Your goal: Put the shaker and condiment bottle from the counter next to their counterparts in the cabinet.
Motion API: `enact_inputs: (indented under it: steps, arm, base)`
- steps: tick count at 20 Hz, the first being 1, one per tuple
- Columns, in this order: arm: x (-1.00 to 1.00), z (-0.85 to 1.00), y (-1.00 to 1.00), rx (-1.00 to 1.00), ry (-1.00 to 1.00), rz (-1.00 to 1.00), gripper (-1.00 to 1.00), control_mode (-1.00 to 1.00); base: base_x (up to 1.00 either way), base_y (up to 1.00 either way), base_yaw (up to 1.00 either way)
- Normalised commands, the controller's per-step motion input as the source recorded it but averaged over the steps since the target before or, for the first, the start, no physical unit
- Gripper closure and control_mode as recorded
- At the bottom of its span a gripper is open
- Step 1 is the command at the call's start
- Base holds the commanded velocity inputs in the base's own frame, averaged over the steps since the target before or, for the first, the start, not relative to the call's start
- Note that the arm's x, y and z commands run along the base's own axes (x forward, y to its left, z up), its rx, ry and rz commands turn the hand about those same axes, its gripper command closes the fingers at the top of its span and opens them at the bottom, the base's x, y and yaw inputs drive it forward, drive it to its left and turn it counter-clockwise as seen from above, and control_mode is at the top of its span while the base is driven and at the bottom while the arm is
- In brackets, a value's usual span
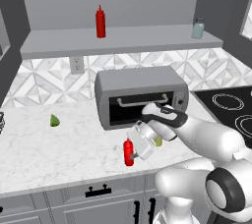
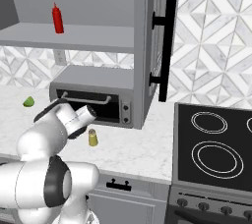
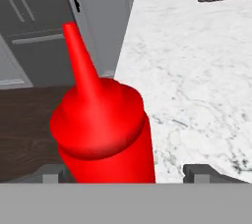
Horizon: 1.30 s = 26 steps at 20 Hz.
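Straddling the condiment bottle [image 3: 106, 134], the claw [image 1: 140, 150] has a dark fingertip [image 3: 209, 173] on each side w/ gaps showing; jaws wide, can't tell if they grip yet. Bottle stands on the table [image 1: 64, 149] near its front edge, at 6 o'clock from the toaster oven [image 1: 140, 95]. Risk: an uneven close could tip it off the edge, or pads slip on smooth plastic. Shaker [image 2: 92, 138] waits at the bottle's 3 o'clock. Marble top, tiled backsplash; cabinet [image 1: 123, 41] shelf holds red bottle [image 1: 100, 21] & teal shaker [image 1: 197, 28].
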Motion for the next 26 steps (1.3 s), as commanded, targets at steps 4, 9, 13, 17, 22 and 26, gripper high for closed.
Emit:
enact_inputs:
  steps: [4,9,13,17,22,26]
  arm:
    - [0.0,-0.07,0.0,0.02,0.0,-0.05,1.0,-1.0]
    - [0.0,0.32,0.01,0.08,0.0,-0.28,1.0,-1.0]
    - [0.27,0.78,0.03,0.0,0.05,-0.32,1.0,-1.0]
    - [0.04,0.91,0.02,0.0,0.06,-0.2,1.0,-1.0]
    - [-0.09,1.0,0.0,0.0,0.03,-0.05,1.0,-1.0]
    - [-0.56,1.0,0.0,0.0,0.0,-0.04,1.0,-1.0]
  base:
    - [0.0,0.0,0.0]
    - [0.0,0.0,0.0]
    - [0.0,0.0,0.0]
    - [0.0,0.0,0.0]
    - [0.0,0.0,0.0]
    - [0.0,0.0,0.0]
